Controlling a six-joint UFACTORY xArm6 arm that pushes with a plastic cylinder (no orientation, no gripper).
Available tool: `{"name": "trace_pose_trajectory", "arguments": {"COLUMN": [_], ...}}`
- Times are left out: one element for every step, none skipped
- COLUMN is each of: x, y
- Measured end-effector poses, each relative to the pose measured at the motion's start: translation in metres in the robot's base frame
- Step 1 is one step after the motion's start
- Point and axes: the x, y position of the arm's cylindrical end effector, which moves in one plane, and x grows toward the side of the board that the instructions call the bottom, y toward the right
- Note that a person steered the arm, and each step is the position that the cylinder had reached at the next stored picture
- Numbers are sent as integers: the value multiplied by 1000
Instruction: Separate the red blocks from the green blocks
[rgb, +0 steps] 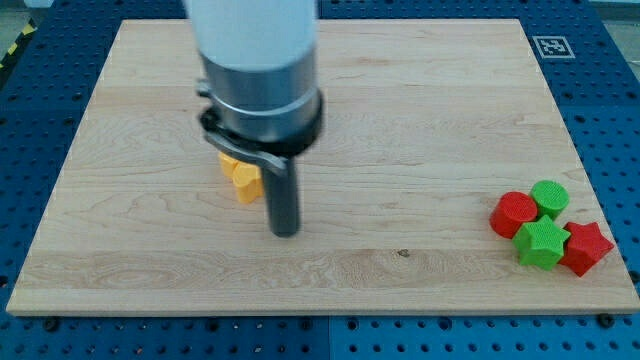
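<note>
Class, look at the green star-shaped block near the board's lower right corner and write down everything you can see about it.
The green star-shaped block is a small, matte, plastic-looking piece with blunt points, lying flat on the wooden board. It sits in a tight cluster: the red round block at its upper left, the green round block above, the red star-shaped block to its right, all seemingly touching it. My tip is far off to the view's left.
</note>
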Motion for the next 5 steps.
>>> {"name": "trace_pose_trajectory", "arguments": {"x": [12, 22, 39, 64, 67], "y": [73, 157, 166, 190, 232]}}
